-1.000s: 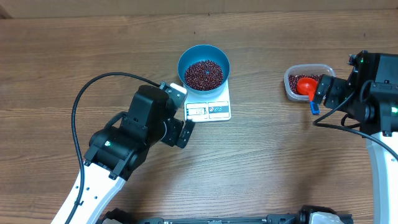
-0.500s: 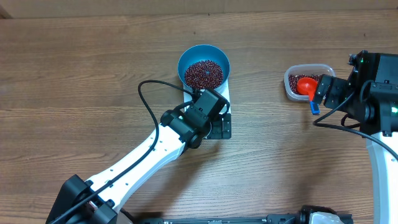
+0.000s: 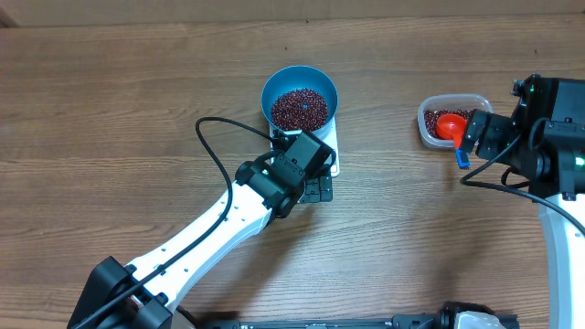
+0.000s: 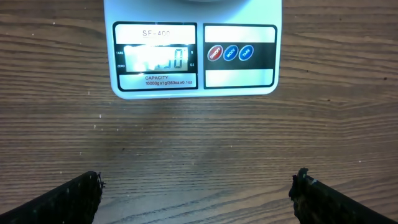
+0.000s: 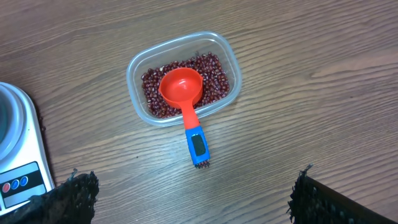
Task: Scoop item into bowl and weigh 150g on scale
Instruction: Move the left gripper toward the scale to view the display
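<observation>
Near the scale [image 4: 194, 59], hovering with left gripper [image 4: 196, 186] spread empty, right gripper [image 5: 198, 183] likewise by tub [image 5: 130, 81]; risks nudging scale, skewing reading, if lowered.

The left arm [image 3: 215, 228] is a long, smooth white link ending in blocky matte-black joint housings, with a thin black cable [image 3: 208, 137] looping off it toward 10 o'clock. The right arm [image 3: 548, 137] has the same black housings above a white link, and a small green light [image 3: 518, 89] glows at its 11 o'clock corner. The left pincer [image 4: 196, 196] and right pincer [image 5: 196, 193] each show two black fingers [image 4: 68, 202] whose edges look rough, perhaps fuzzy padding
</observation>
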